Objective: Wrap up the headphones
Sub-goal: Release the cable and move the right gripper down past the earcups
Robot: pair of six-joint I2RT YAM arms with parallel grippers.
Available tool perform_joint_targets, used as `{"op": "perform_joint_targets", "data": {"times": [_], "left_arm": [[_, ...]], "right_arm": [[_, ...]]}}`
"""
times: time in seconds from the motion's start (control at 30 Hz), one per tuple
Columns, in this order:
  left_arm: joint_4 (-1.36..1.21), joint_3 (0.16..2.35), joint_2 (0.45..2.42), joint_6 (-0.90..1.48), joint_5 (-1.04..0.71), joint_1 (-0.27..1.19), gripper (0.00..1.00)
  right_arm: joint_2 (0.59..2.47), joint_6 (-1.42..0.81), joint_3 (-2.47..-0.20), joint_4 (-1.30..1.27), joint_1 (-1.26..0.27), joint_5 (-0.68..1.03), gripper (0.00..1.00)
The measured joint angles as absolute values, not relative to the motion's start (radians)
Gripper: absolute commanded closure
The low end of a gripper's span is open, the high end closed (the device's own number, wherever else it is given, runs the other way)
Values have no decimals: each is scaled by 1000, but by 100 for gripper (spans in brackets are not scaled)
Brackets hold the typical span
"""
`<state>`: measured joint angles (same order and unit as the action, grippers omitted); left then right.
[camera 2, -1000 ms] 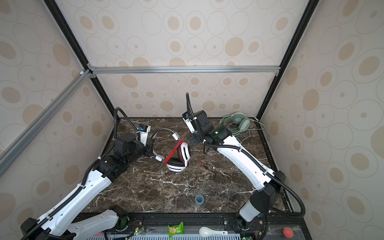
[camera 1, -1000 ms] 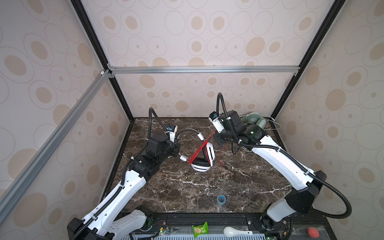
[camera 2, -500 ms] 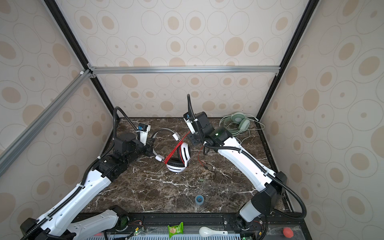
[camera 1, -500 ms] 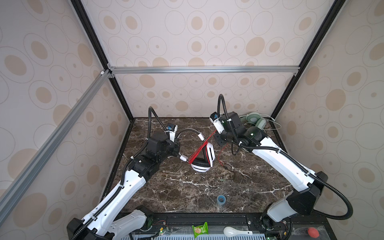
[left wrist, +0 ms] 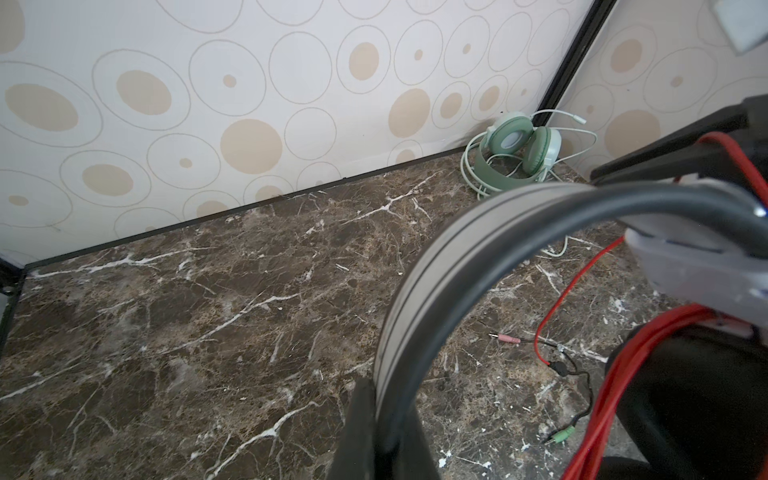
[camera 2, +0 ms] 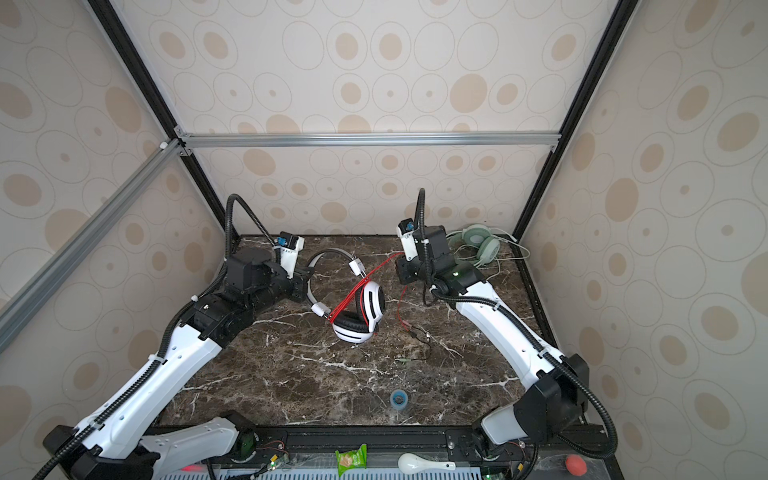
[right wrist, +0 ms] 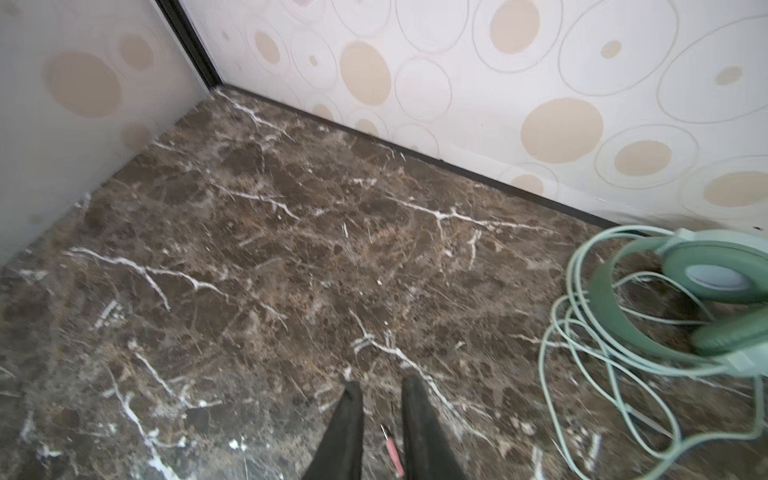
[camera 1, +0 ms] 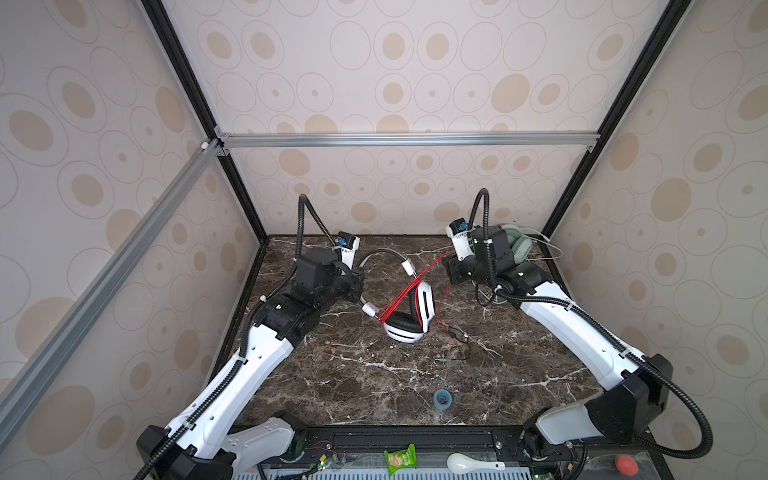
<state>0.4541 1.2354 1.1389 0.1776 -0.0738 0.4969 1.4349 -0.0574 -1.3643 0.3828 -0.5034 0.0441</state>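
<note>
The white headphones (camera 1: 415,307) (camera 2: 365,307) hang in the air over mid-table, with several turns of thin red cord (camera 1: 399,299) across them. My left gripper (camera 1: 359,286) (camera 2: 305,282) (left wrist: 382,415) is shut on the grey headband (left wrist: 457,237). One cord strand runs up to my right gripper (camera 1: 449,262) (camera 2: 401,266) (right wrist: 380,380), whose jaws stand a little apart; a pink plug (right wrist: 392,451) shows in the gap. The mint green headphones (camera 1: 519,249) (camera 2: 478,245) (left wrist: 515,158) (right wrist: 706,299) lie in the back right corner, cord loose around them.
The cord's tail ends in black leads with a pink plug (left wrist: 509,338) and a green plug (left wrist: 563,435) on the marble. A small blue ring (camera 1: 444,399) (camera 2: 399,400) lies near the front edge. Walls close in three sides.
My right gripper has shifted slightly right, away from the white headphones, and its jaws have parted. The left gripper keeps its hold on the headband.
</note>
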Motion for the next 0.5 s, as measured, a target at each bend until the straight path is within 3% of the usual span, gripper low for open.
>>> {"op": "perform_joint_targets", "data": {"times": [0.2, 0.5], "left_arm": [[496, 1341, 1187, 231, -128, 497, 100], [568, 1524, 1277, 315, -146, 497, 100]], "right_arm": [[1454, -66, -1245, 189, -502, 241, 77], [1498, -72, -1087, -112, -493, 432, 63]]}}
